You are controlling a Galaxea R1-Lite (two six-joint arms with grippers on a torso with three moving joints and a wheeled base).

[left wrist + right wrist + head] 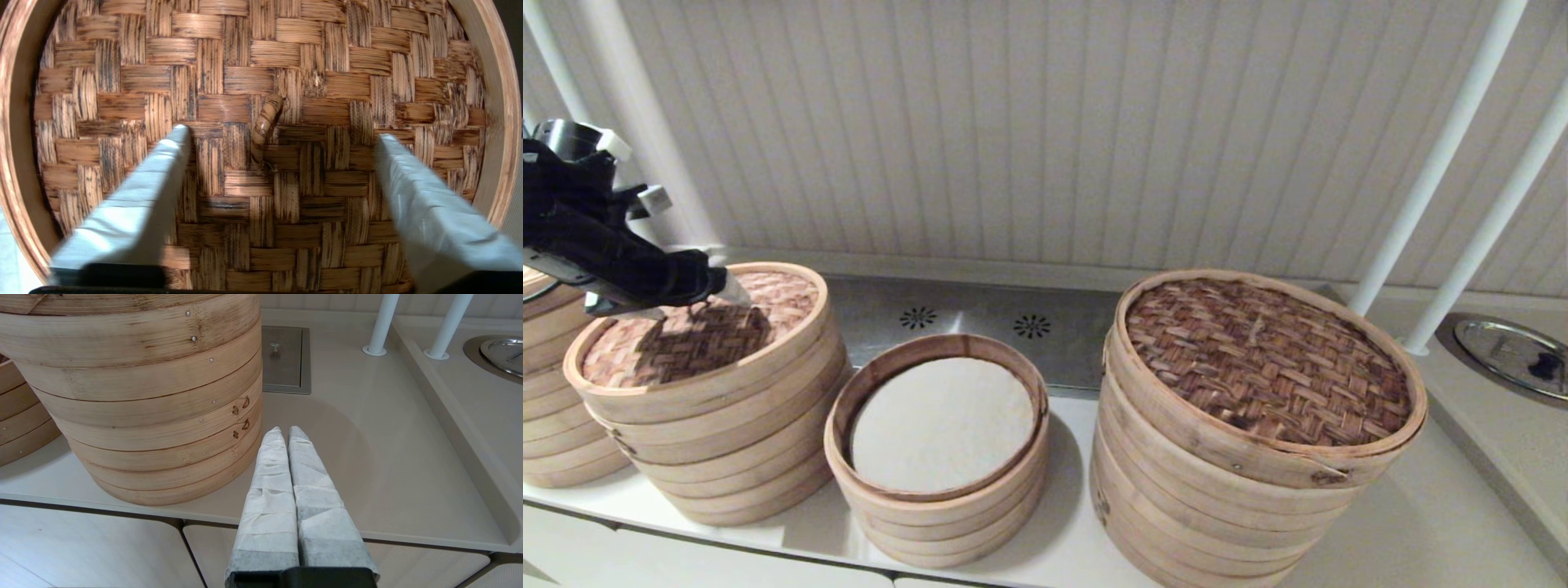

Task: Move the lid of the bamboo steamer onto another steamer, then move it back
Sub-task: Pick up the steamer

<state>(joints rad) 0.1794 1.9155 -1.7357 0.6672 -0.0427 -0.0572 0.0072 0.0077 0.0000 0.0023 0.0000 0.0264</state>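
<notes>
The bamboo steamer lid (776,296) with its tan-pink herringbone top lies on the taller pale stack (727,441) at the left. My left gripper (717,299) hovers just over the lid's middle, open. In the left wrist view the lid (261,228) fills the picture, and its small loop handle (263,130) sits between the two spread white fingers (163,163), untouched by either. The other steamer (935,510), the shortest stack, stands in the middle with its white liner (943,425) uncovered. My right gripper (286,430) is shut on nothing, parked low by the counter's front edge.
The widest stack (1258,490) with a dark coarse-weave lid (1266,359) stands at the right, close beside my right gripper. A further stack (543,408) is at the far left. White poles (1437,163) and a metal disc (1515,355) are at the back right.
</notes>
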